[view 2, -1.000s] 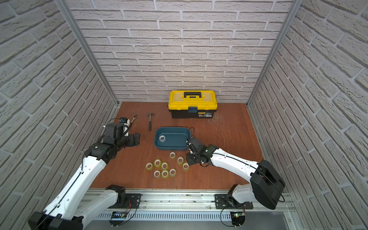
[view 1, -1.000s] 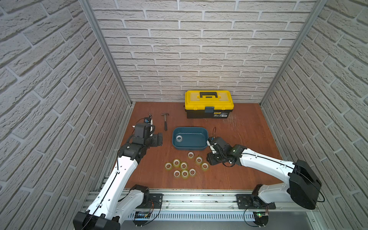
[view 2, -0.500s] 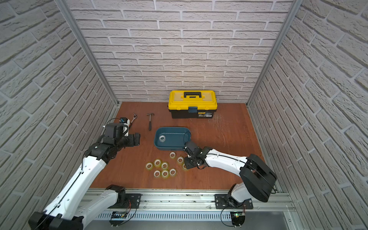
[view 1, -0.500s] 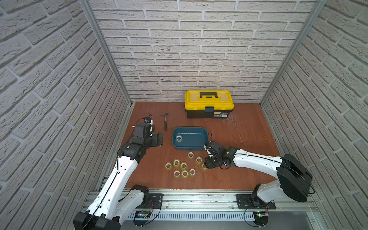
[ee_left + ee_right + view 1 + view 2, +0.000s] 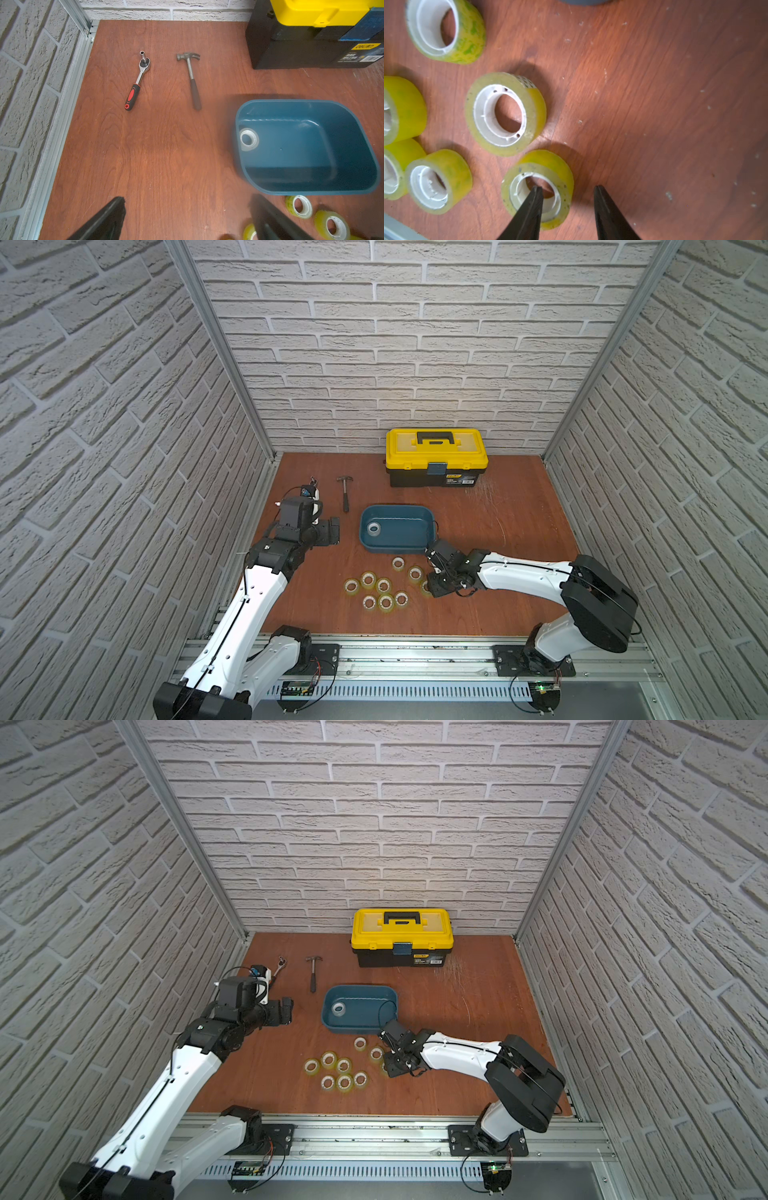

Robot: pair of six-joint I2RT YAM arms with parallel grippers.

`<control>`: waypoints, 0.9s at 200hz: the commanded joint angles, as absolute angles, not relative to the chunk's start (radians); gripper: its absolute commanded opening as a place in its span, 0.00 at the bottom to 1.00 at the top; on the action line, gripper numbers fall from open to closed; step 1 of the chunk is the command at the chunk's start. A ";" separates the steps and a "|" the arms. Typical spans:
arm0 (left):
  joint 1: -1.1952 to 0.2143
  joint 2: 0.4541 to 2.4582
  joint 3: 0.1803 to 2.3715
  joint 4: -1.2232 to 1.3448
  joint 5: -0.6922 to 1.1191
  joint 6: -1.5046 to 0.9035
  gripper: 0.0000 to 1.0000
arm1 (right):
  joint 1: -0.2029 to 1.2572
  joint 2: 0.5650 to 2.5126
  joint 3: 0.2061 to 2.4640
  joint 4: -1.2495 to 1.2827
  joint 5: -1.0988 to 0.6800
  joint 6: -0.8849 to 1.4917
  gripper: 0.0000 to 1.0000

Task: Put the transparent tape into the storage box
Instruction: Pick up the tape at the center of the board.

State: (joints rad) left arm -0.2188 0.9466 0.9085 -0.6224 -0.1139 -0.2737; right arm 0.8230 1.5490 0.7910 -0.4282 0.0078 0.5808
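Your left gripper (image 5: pixel 188 201) hangs between the left edge of the table (image 5: pixel 498 510) and the storage box (image 5: pixel 405 531). Its jaws stand wide apart, with only bare wood between them. Behind it, toward the back left corner, a ratchet wrench (image 5: pixel 137 83) with a red-and-black grip lies flat. Just to the right of the wrench lies a hammer (image 5: pixel 192 83), its head toward the back edge. The two tools lie apart from each other.

The storage box sits about mid-table with its top open. One greyish roll (image 5: pixel 374 528) lies flat on its floor against the left wall. Between the box and the front edge, the other rolls of transparent tape (image 5: pixel 382 585) lie out on the wood, nine yellowish rings close together in a loose cluster.

Your right gripper (image 5: pixel 567 188) is down at the rightmost roll (image 5: pixel 550 164) of that cluster. In the right wrist view, one finger (image 5: pixel 529 214) reaches into the roll's core. The other finger stands outside the roll's wall, with a strip of wood showing between them, so the jaws are apart and not clamped. In both top views the gripper covers most of that roll.

The yellow-and-black toolbox (image 5: pixel 436 452) stands closed at the back edge, behind the storage box.
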 commanded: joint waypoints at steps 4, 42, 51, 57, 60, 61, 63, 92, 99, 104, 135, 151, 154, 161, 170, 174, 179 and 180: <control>-0.213 0.944 0.919 -0.604 -0.100 -0.279 0.98 | 0.836 1.569 0.801 -0.416 0.041 0.601 0.43; -0.212 0.946 0.920 -0.603 -0.100 -0.279 0.98 | 0.848 1.568 0.790 -0.435 0.077 0.612 0.32; -0.210 0.946 0.921 -0.603 -0.100 -0.279 0.98 | 0.850 1.559 0.785 -0.437 0.081 0.612 0.28; -0.210 0.946 0.920 -0.602 -0.098 -0.279 0.98 | 0.851 1.551 0.782 -0.437 0.081 0.613 0.26; -0.210 0.946 0.920 -0.601 -0.097 -0.279 0.98 | 0.851 1.548 0.780 -0.439 0.081 0.613 0.25; -0.210 0.946 0.920 -0.601 -0.098 -0.279 0.98 | 0.851 1.546 0.779 -0.439 0.080 0.612 0.24; -0.210 0.946 0.919 -0.601 -0.098 -0.279 0.98 | 0.852 1.543 0.778 -0.438 0.081 0.612 0.23; -0.210 0.951 0.919 -0.603 -0.097 -0.279 0.98 | 0.856 1.493 0.766 -0.450 0.080 0.604 0.12; -0.210 0.952 0.920 -0.604 -0.094 -0.279 0.98 | 0.856 1.477 0.769 -0.462 0.082 0.602 0.10; -0.209 0.952 0.919 -0.604 -0.093 -0.279 0.98 | 0.855 1.463 0.770 -0.472 0.084 0.603 0.09; -0.209 0.953 0.919 -0.601 -0.090 -0.279 0.98 | 0.856 1.363 0.792 -0.536 0.110 0.594 0.04; -0.209 0.952 0.919 -0.587 -0.090 -0.282 0.98 | 0.857 1.310 0.826 -0.575 0.124 0.585 0.03; -0.208 0.952 0.918 -0.581 -0.089 -0.283 0.98 | 0.856 1.302 0.835 -0.584 0.127 0.584 0.03; -0.208 0.954 0.920 -0.563 -0.083 -0.282 0.98 | 0.856 1.287 0.861 -0.603 0.132 0.572 0.03; -0.208 0.963 0.930 -0.545 -0.068 -0.276 0.98 | 0.856 1.273 0.898 -0.626 0.138 0.561 0.03; -0.208 0.969 0.941 -0.542 -0.059 -0.270 0.98 | 0.856 1.270 0.917 -0.636 0.141 0.555 0.03; -0.208 0.980 0.957 -0.541 -0.049 -0.260 0.98 | 0.856 1.270 0.940 -0.645 0.146 0.546 0.03; -0.207 0.981 0.960 -0.542 -0.048 -0.258 0.98 | 0.855 1.271 0.945 -0.647 0.146 0.545 0.03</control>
State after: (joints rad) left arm -0.2157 0.9539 0.9096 -0.6094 -0.0914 -0.2733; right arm 0.8490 1.3113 0.8410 -0.5858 0.1040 0.5846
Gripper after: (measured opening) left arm 0.983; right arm 0.180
